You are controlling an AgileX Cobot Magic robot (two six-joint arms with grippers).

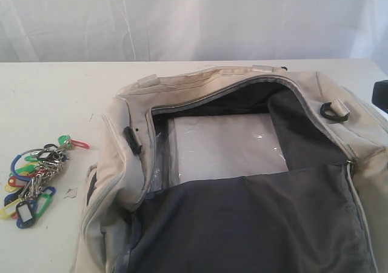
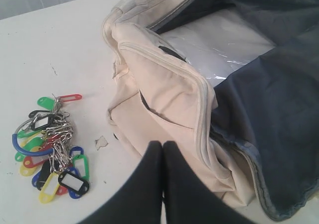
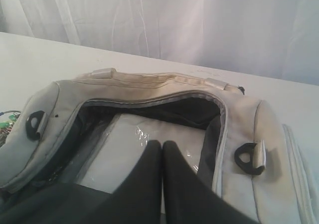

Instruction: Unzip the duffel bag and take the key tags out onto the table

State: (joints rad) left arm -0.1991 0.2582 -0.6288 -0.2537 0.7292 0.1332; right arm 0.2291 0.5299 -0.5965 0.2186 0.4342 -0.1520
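Left arm: Your left gripper [image 2: 162, 147] hung above the table [image 2: 50, 50], tips pointed toward one end of the duffel bag [image 2: 164, 99].
Left jaws: You had the two black fingers nearly closed, with nothing visible between them.
Right arm: Your right gripper [image 3: 162, 145] hung high on the near side of the bag, pointing nearly level across it.
Right jaws: Closed tight, and empty.
Duffel bag: One large cream fabric bag, lying on the table. Its main zipper was undone and the top flap was thrown toward the exterior camera, so the dark grey lining [image 1: 242, 224] faced up.
Bag contents: On the compartment floor you could see a pale base panel under clear plastic film [image 1: 224, 145].
Bag fittings: A black D-ring [image 1: 333, 111] sat on a webbing tab at the right end.
Key tags: One bunch [image 1: 36, 179] of blue, yellow, red and green tags on metal rings and chain. It lay on the table outside the bag, near its left end and not touching it.
Key tags to left jaws: On the tabletop, clear of your fingertips, on the side away from the bag.
Key tags to right jaws: Well apart, beyond the bag's end wall.
Loose item: A small white chip [image 1: 71, 192] lay on the table between the tags and the bag.
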